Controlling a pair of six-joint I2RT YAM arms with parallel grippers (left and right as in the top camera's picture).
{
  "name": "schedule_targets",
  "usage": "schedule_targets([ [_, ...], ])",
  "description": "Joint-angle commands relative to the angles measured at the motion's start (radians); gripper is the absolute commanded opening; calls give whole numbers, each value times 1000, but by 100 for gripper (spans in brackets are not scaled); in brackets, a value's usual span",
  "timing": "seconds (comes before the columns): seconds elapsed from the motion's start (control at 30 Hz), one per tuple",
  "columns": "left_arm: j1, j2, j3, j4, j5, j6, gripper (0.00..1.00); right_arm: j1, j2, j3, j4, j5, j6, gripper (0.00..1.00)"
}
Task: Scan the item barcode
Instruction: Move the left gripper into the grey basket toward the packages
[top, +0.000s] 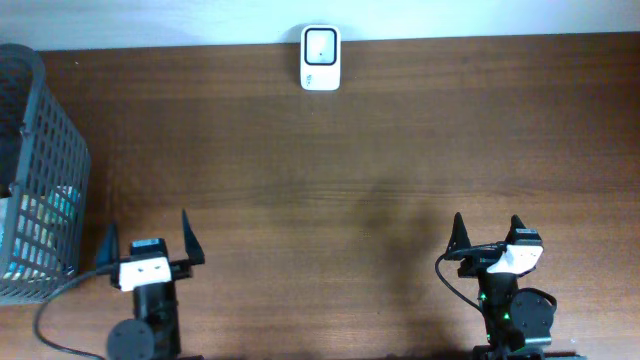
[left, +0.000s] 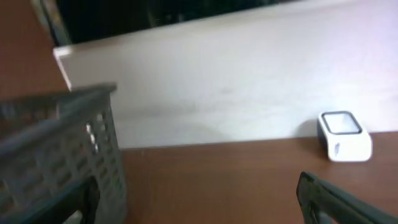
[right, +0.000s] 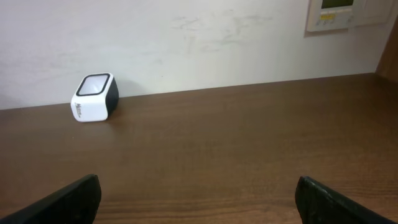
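Packaging, pale with a teal patch, shows through the mesh low inside the basket. I take it for the item to scan, though its shape and barcode are hidden. I judge it light and thin-walled, easy to crumple, so I would pinch it gently across a firm edge, reaching down through the basket's open top. My left claw hangs spread wide and empty just right of the basket. My right claw, equally spread, is well right of the basket. The scanner stands far right of the basket at the table's back edge, with bare wood between. The basket's tall walls are the only obstruction.
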Motion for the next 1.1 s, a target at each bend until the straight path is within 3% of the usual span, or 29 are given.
schedule_targets([
  [0.0,-5,235,301,-54,79,76,99,-6,-7,-8,0,19,2,99],
  [0.1,-5,457,580,-203,108,76,99,-6,-7,-8,-1,19,2,99],
  [0.2,-5,772,991,-445,212,76,99,-6,-7,-8,-1,19,2,99],
  [0.23,-5,891,1165,-567,260,82,99,-6,-7,-8,0,19,2,99],
  [0.4,-5,1263,1709,-1046,517,101,99,-6,-7,-8,0,19,2,99],
  [0.53,-5,1350,1751,-1174,590,52,99,-6,-7,-8,0,19,2,99],
  [0.73,-5,1388,1752,-1168,565,50,99,-6,-7,-8,0,19,2,99],
  [0.83,52,1388,1771,-1162,265,-186,99,-6,-7,-8,0,19,2,99],
  [0.9,195,1388,1790,-1168,122,-401,99,-6,-7,-8,0,19,2,99],
  [1.0,420,1402,1790,-1181,39,-603,99,-6,-7,-8,0,19,2,99],
  [1.07,540,1429,1790,-1196,39,-610,99,-6,-7,-8,0,19,2,99],
])
